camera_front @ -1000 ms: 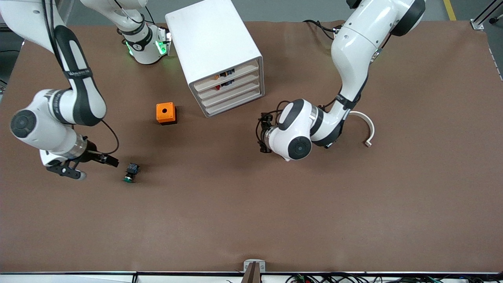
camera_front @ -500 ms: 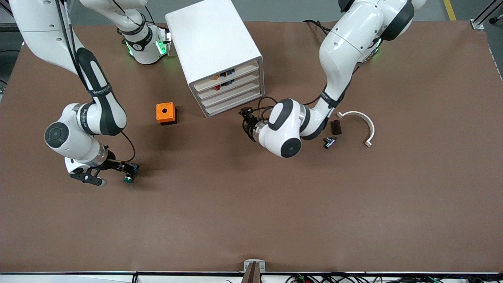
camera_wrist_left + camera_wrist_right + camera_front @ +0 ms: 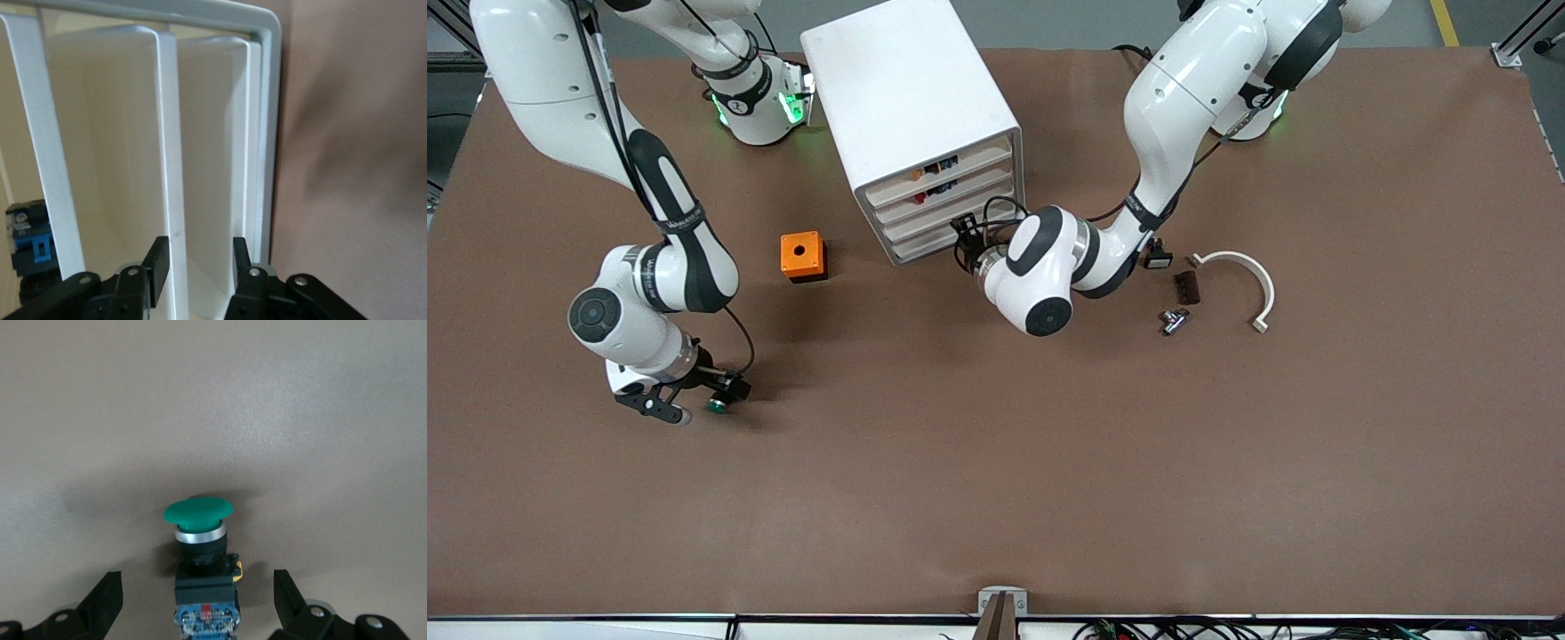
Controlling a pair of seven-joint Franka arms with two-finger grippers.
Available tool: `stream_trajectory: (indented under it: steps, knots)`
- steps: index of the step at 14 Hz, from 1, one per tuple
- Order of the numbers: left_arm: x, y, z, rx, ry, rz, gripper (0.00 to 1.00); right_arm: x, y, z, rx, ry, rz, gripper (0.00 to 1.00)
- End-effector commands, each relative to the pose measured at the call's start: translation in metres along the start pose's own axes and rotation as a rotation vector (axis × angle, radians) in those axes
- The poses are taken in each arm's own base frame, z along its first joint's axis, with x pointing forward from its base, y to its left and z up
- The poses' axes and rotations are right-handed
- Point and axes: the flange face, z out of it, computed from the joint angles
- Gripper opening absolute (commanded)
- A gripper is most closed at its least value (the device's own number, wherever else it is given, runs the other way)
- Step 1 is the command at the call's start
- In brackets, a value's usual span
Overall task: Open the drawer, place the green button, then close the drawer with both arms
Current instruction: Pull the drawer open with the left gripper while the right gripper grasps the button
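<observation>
The white four-drawer cabinet (image 3: 911, 98) stands near the arms' bases with all drawers pushed in. The drawer (image 3: 916, 224) is third from the top. My left gripper (image 3: 963, 233) is right at the fronts of the lower drawers. In the left wrist view its fingers (image 3: 158, 265) stand apart on either side of a white front lip (image 3: 172, 167); one touches it and the other is clear of it. The button (image 3: 717, 404) lies on its side on the table. My right gripper (image 3: 699, 398) is open around it, and its fingers (image 3: 110, 587) do not touch the button (image 3: 200, 520).
An orange box with a hole (image 3: 801, 256) sits beside the cabinet, toward the right arm's end. Toward the left arm's end lie a white-capped black button (image 3: 1158, 259), a dark block (image 3: 1187, 286), a small metal part (image 3: 1172, 320) and a white curved piece (image 3: 1253, 265).
The right arm has swung toward the button until its open fingers came to either side of it. The left arm has moved up to the cabinet's lower drawers, and its fingers have narrowed.
</observation>
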Motion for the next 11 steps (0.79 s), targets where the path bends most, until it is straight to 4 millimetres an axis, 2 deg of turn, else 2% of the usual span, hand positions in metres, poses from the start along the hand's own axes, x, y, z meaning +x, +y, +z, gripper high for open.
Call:
stream_trajectory:
  steps: [1, 3, 4, 5, 6, 7, 9, 11]
  knots:
    - [-0.003, -0.008, 0.02, 0.037, 0.022, -0.005, 0.46, 0.001, 0.0, 0.005, -0.002, 0.003, 0.019, 0.86]
    - [-0.005, -0.011, 0.03, 0.048, 0.029, -0.004, 0.45, -0.001, 0.0, 0.006, -0.006, -0.009, 0.019, 0.39]
    - [-0.005, -0.013, 0.034, 0.051, 0.033, -0.002, 0.39, -0.002, 0.001, 0.007, -0.008, -0.014, 0.019, 0.16]
    - [-0.005, -0.011, 0.036, 0.053, 0.035, -0.004, 0.27, -0.005, 0.002, 0.008, -0.013, -0.029, 0.021, 0.0]
    - [-0.005, -0.011, 0.037, 0.053, 0.036, 0.001, 0.17, -0.005, 0.003, 0.003, -0.018, -0.043, 0.03, 0.0]
    - [-0.004, -0.009, 0.037, 0.054, 0.036, 0.001, 0.03, -0.006, 0.002, -0.004, -0.022, -0.06, 0.038, 0.0]
    - [-0.003, -0.004, 0.033, 0.053, 0.029, -0.006, 0.0, -0.006, -0.005, -0.027, -0.025, -0.079, 0.065, 0.0]
    - [0.003, 0.011, 0.007, 0.045, 0.011, -0.022, 0.0, -0.007, -0.021, -0.059, -0.032, -0.103, 0.104, 0.0]
